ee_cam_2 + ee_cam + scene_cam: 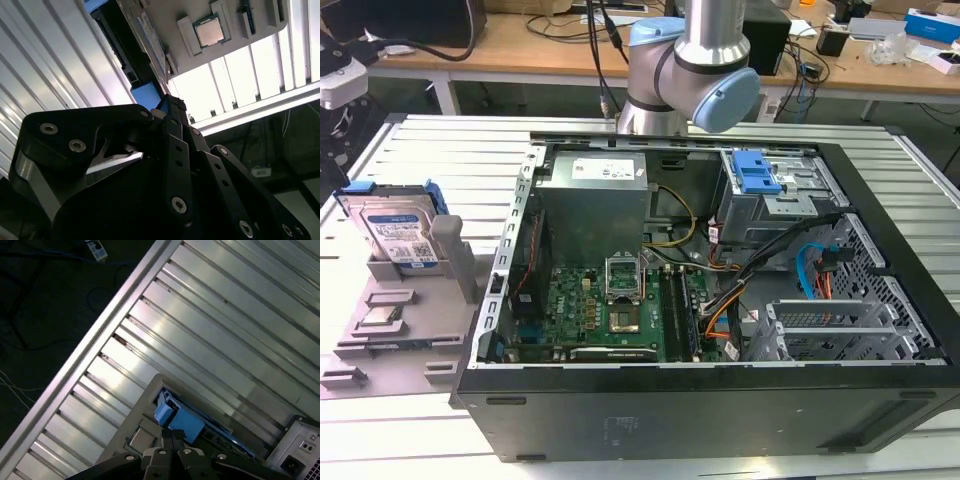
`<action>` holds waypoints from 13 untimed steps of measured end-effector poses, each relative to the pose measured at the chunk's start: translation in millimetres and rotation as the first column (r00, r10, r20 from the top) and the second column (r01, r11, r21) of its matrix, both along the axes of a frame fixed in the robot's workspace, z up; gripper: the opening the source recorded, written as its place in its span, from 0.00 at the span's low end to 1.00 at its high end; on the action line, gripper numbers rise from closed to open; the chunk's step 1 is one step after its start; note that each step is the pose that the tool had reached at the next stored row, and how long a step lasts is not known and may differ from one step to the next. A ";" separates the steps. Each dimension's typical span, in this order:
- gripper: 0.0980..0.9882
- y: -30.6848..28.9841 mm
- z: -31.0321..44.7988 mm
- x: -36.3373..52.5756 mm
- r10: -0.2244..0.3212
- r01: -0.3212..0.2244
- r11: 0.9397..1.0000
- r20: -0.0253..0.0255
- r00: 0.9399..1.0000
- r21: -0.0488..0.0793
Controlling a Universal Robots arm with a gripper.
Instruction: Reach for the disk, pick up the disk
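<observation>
An open case [720, 405] lies on its side on a slatted metal table [450, 150], its board [610, 310] and a blue clip [758, 172] on the drive cage showing inside. Beside the case, on the exterior view's left, sits a grey holder [415, 340] with a small square chip [382, 318] lying flat in one of its pockets. The disk [398, 235] stands tilted in the same holder, on the far side of the chip from the case's front wall, label outward and blue rails at its edges. Nothing lies on the slats between the disk and the case, though the holder's upright post [455, 255] stands just beside the disk on the side toward the case. Behind the case the arm [695, 70] rises from its grey-and-blue joint and runs off the top of the exterior view. In the first wrist view the gripper [171, 436] points down at the holder with its fingertips drawn together and nothing between them. The disk's blue rail [177, 420] lies straight ahead of the tips; how far apart they are I cannot tell. In the second wrist view the gripper [172, 104] aims at the same blue end of the disk [146, 94], with the chip [209, 31] off to one side.
</observation>
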State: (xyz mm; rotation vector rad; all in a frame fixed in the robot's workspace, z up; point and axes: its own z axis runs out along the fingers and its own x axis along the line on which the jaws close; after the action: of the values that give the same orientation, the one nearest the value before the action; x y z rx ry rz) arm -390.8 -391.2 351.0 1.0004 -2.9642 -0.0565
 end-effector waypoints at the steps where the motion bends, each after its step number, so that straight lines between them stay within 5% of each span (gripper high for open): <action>1: 0.01 0.0 0.0 0.0 0.014 -0.014 1.000 0.000 1.000 0.000; 13: 0.01 0.0 0.0 0.0 0.172 -0.172 0.985 0.000 0.985 0.000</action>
State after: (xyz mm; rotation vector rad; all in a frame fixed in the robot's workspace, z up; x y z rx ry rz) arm -390.8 -391.2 351.0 1.2511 -2.8640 -0.0545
